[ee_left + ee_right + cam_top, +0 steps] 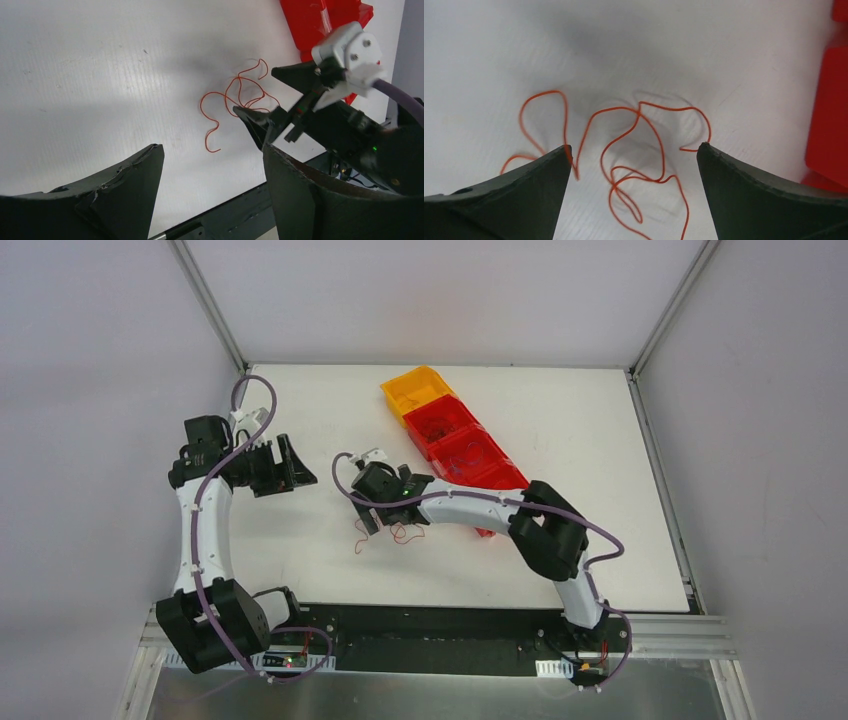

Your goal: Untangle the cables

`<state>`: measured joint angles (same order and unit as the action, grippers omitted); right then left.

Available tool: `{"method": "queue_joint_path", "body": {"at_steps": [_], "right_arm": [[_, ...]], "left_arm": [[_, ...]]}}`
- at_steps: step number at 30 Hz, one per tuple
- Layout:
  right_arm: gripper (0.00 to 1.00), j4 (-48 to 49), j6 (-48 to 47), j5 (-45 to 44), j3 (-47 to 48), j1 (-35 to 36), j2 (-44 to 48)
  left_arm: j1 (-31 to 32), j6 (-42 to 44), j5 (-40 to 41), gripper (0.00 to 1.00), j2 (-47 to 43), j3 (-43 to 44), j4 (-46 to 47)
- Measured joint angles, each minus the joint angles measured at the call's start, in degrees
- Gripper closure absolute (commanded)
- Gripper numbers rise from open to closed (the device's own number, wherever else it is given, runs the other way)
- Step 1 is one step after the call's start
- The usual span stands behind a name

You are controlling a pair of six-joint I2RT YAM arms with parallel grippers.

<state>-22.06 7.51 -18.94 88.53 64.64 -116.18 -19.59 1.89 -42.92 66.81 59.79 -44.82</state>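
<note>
The cables (639, 145) are thin red-orange strands lying in loose crossing loops on the white table (560, 540). In the top view the cables (392, 536) lie just under my right gripper (385, 518). My right gripper (634, 146) is open and hovers over the loops, a finger on either side and nothing between them. One strand runs past the left fingertip (564, 152). My left gripper (288, 464) is open and empty, held apart at the left. In the left wrist view the cables (235, 97) lie beyond my left gripper (212, 146), next to the right gripper (265, 95).
A row of bins stands at the back right: an orange bin (418, 390) and red bins (460, 445), the nearest just behind the right arm. A red bin (829, 110) edges the right wrist view. The table's dark front rail (450, 625) runs along the near edge.
</note>
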Motion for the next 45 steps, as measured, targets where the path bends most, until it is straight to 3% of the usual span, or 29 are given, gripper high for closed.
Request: {"method": "queue_joint_path", "body": {"at_steps": [3, 5, 8, 11, 12, 17, 22, 25, 26, 28, 34, 38, 45], "right_arm": [[0.1, -0.04, 0.2, -3.41, 0.31, -0.72, -3.1], [0.23, -0.07, 0.5, -4.15, 0.24, -1.25, -4.39], [0.52, 0.5, 1.57, -3.5, -0.24, -2.1, -4.63], [0.95, 2.12, 2.95, -0.48, -1.22, -3.06, -4.42], [1.0, 2.54, 3.1, 0.59, -1.6, -3.39, -4.2], [1.0, 4.22, 1.07, 7.08, -5.68, -5.03, -0.98], [1.0, 4.68, -5.55, 16.09, -11.74, -7.26, 9.16], [1.0, 4.5, -9.64, 24.28, -11.61, -10.91, 17.68], [1.0, 3.72, -11.1, 27.71, -11.15, -13.14, 21.81], [1.0, 2.25, -12.87, 31.67, -9.81, -16.61, 27.54], [1.0, -3.93, -17.86, 37.99, -7.91, -24.35, 41.62], [1.0, -8.5, -22.27, 40.46, -9.64, -28.57, 45.68], [1.0, -14.25, -34.49, 42.38, -18.58, -39.06, 42.99]], "left_arm": [[0.0, 0.22, 0.35, 0.26, -1.49, -0.68, -0.04], [0.0, 0.55, 1.07, 0.25, -2.03, -1.03, -0.13], [0.0, 1.16, 1.68, 0.26, -2.47, -1.46, -0.48], [0.0, 1.9, 2.47, 0.26, -2.91, -1.66, -0.66], [0.0, 2.05, 2.75, 0.26, -3.1, -1.66, -0.7], [0.0, 2.34, 3.02, 0.26, -3.3, -1.66, -0.72], [0.0, 3.02, 0.28, 0.23, -2.21, -1.42, -0.92], [0.46, 3.76, -3.1, 0.18, -0.9, -0.68, -0.94], [0.94, 4.15, -3.72, 0.1, -0.44, -0.22, -0.98], [2.16, 5.14, -4.83, 0.04, 0.42, 0.57, -0.94], [6.95, 6.95, -5.05, 0.01, 3.1, 3.65, -0.68], [9.6, 7.69, -4.76, 0.01, 5.09, 5.33, 0.61], [11.37, 7.78, -4.04, 0.01, 7.78, 6.97, 2.45]]}}
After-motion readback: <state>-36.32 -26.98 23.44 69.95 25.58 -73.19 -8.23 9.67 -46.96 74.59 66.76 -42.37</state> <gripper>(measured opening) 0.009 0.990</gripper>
